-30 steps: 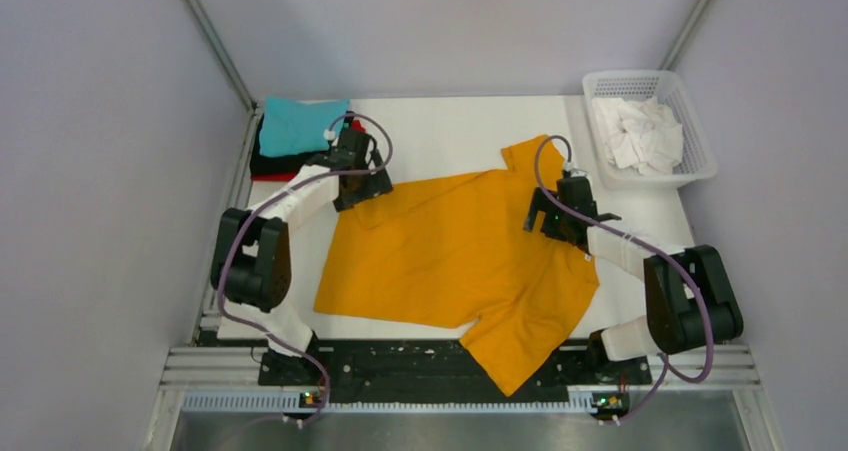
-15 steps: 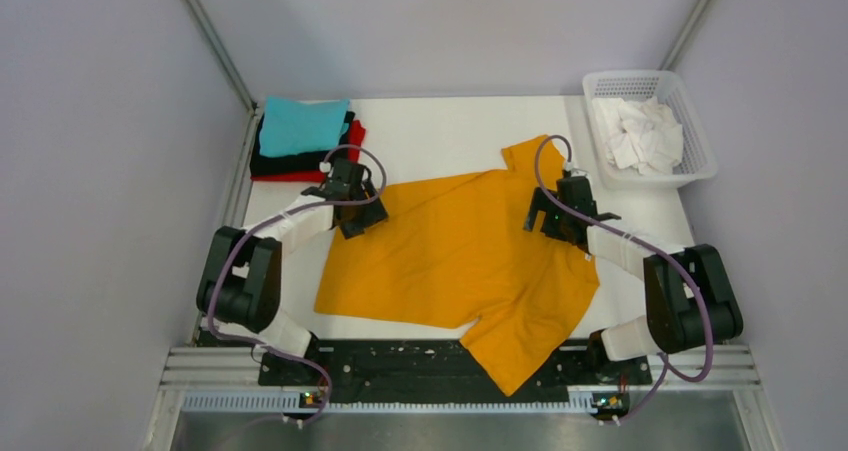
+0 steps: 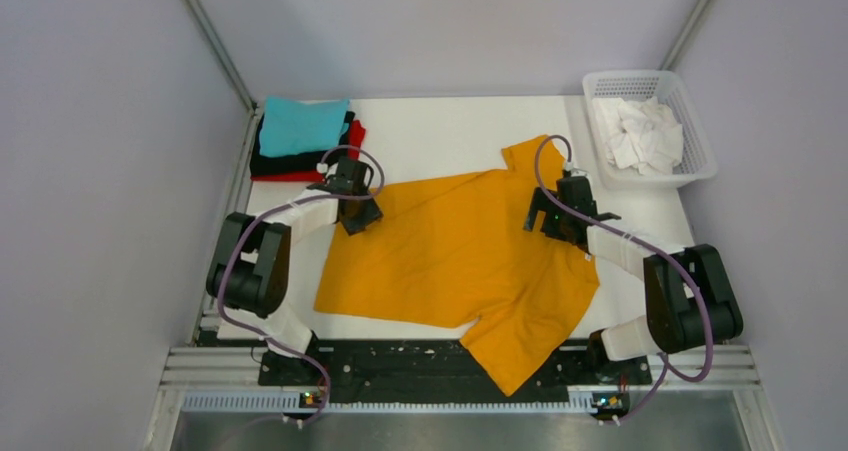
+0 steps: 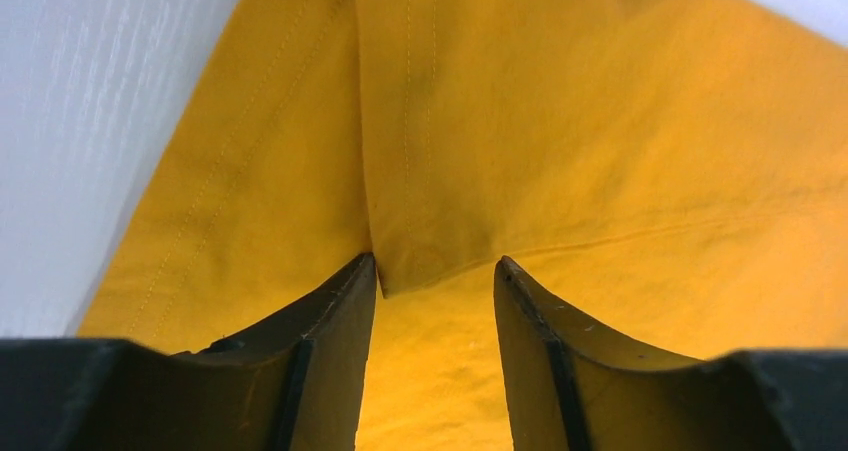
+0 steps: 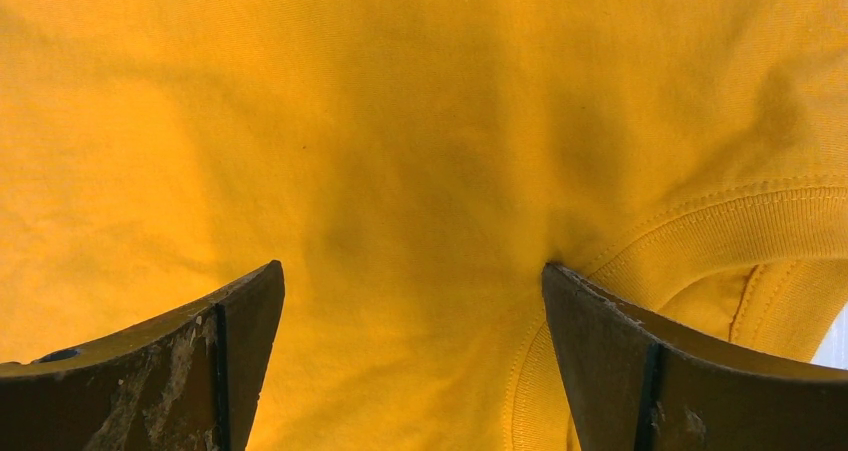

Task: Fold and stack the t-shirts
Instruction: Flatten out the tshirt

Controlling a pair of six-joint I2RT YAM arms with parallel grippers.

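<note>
— Which shirt are they working on?

— The mustard-orange t-shirt. It's spread flat just beside the folded stack, the one with the teal tee on top. Its length runs away from the stack, with the hem end nearest and the collar end farthest.

— And the arms?

— There's one at each end. The left gripper is down on the cloth at the hem corner closest to the stack. Its jaws stand partway apart, and the tip of a turned-over flap lies between the fingertips. As far as I can see, they aren't pinching it.

— The other one?

— The right gripper is over the end of the shirt away from the stack. Its jaws are spread wide with nothing in them. There's plain cloth between them, and the ribbed collar sits just past one finger.

— So who's better placed?

— The left, I'd say. The flap points straight into its jaws, so closing should catch it. The right one would have to shift sideways toward the collar before it had any edge to take.
</note>
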